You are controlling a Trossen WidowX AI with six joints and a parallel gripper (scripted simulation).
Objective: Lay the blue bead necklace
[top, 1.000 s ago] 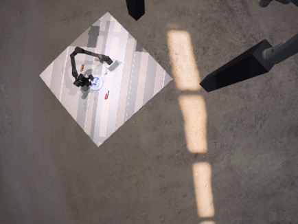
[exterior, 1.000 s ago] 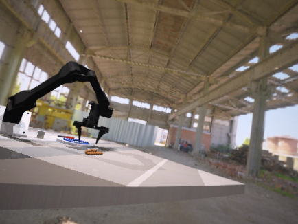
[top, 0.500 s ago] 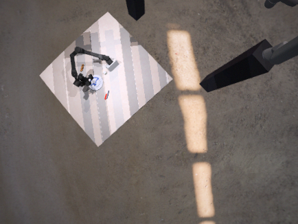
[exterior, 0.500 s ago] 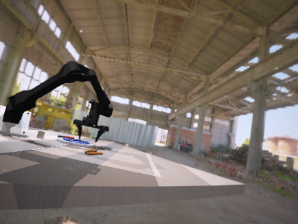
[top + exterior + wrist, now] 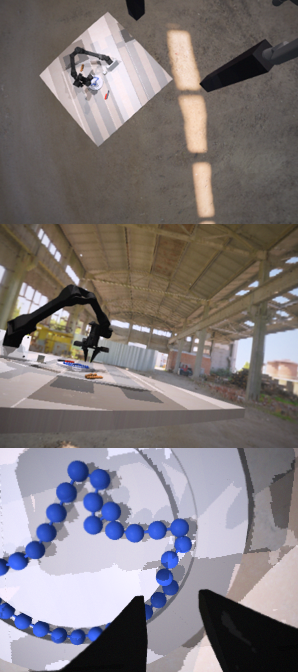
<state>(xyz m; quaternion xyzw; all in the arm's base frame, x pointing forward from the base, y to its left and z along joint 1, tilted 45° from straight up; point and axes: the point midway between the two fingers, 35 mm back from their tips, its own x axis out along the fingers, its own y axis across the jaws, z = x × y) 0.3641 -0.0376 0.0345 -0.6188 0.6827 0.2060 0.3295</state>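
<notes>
Hand parted — round blue beads, kinked strand, pale disc.

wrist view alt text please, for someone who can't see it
A blue bead necklace lies loosely on a round bead board, its lower run curving along the groove while the upper part folds inward in a zigzag. The hand, its two black fingers apart with nothing between them, reaches in from the bottom edge.
</notes>
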